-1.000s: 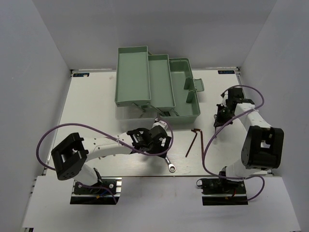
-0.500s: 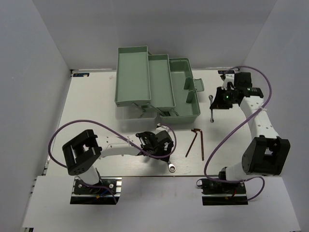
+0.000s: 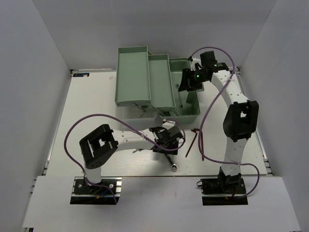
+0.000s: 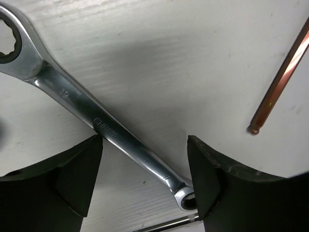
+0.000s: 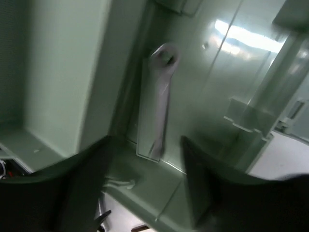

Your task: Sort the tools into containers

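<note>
Left gripper (image 4: 144, 145), spread wide, straddles a polished silver wrench (image 4: 96, 121). Right gripper (image 5: 145, 150), jaws parted, hovers above a shorter wrench (image 5: 157, 101) inside the mint toolbox (image 5: 63, 72), which its wrist camera shows.

The white left arm (image 3: 133, 137) and right arm (image 3: 232, 92) are carrying boxy black joints (image 3: 99, 145) and purple cables (image 3: 72, 129); a green light (image 3: 197, 75) is glowing at the right wrist; the left gripper (image 4: 145, 140) is showing black wedge fingers (image 4: 58, 183).
</note>
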Motion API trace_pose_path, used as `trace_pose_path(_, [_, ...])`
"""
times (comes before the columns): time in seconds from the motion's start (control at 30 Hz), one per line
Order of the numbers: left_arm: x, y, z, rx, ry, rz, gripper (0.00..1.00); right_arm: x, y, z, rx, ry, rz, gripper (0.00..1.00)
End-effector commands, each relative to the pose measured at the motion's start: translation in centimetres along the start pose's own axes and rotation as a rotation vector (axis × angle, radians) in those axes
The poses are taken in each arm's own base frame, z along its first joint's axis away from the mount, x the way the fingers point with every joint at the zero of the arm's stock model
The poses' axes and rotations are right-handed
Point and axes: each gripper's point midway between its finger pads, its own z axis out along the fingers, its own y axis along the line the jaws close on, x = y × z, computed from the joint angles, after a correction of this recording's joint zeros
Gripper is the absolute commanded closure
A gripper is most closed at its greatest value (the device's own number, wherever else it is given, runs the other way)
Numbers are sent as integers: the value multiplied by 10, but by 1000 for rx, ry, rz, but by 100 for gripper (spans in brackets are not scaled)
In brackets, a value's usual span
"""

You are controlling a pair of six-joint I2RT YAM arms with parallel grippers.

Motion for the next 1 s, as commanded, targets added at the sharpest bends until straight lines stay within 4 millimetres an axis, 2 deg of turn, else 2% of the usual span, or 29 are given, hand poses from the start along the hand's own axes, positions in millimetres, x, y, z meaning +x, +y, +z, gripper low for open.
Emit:
trace_pose_path(0.0, [2, 0, 1, -79, 26, -42, 20, -5, -2, -8, 41, -11, 21, 23])
trace_pose_path(0.03, [7, 8, 1, -122, 42, -53, 22, -4, 0, -10, 40, -25, 12, 17])
trace_pose_path(0.07, [4, 9, -1, -135, 37, -63, 23, -7, -1, -11, 43, -42, 9, 17])
trace_pose_path(0.13, [12, 15, 0, -174, 51, -77, 25, 0, -2, -18, 49, -52, 9, 9])
trace_pose_path(0.23, [12, 17, 0, -189, 45, -102, 26, 8, -5, -25, 71, -71, 3, 9])
trace_pose_path(0.27, [18, 23, 4, -219, 64, -101, 27, 10, -4, -26, 76, -72, 0, 9])
trace_pose_path(0.33, [26, 27, 8, -264, 79, -103, 37, 23, -6, -31, 75, -88, 12, 9])
trace_pose_path(0.37, [27, 28, 7, -272, 82, -114, 37, 18, -6, -37, 74, -114, 5, 9])
trace_pose_path(0.4, [31, 32, 13, -290, 94, -107, 40, 31, -7, -39, 72, -102, 15, 9])
trace_pose_path(0.47, [37, 33, 18, -302, 109, -125, 43, 29, 1, -54, 56, -141, 3, 9])
trace_pose_path(0.57, [49, 39, 26, -335, 130, -111, 46, 49, 0, -59, 41, -124, 25, 9])
trace_pose_path(0.6, [51, 41, 28, -343, 133, -117, 55, 51, 0, -60, 40, -123, 23, 9])
trace_pose_path(0.63, [56, 45, 30, -358, 142, -111, 58, 50, 1, -67, 39, -138, 20, 9])
trace_pose_path(0.7, [61, 43, 33, -350, 164, -115, 65, 63, -2, -68, 37, -117, 28, 9])
trace_pose_path(0.73, [64, 47, 35, -358, 166, -125, 73, 65, -2, -72, 38, -121, 27, 9])
trace_pose_path(0.8, [75, 46, 38, -339, 188, -132, 79, 79, -5, -73, 41, -99, 5, 9])
trace_pose_path(0.83, [83, 54, 38, -345, 202, -131, 86, 86, -6, -73, 40, -81, 9, 9])
trace_pose_path(0.87, [89, 56, 39, -339, 218, -133, 89, 103, -13, -73, 51, -50, -6, 9])
trace_pose_path(0.9, [91, 50, 39, -303, 212, -136, 91, 107, -9, -77, 39, -56, -30, 9])
trace_pose_path(0.93, [96, 55, 37, -304, 223, -136, 97, 111, -11, -76, 40, -60, -76, 9])
trace_pose_path(0.97, [99, 51, 37, -289, 228, -131, 100, 125, -13, -78, 38, -60, -71, 9])
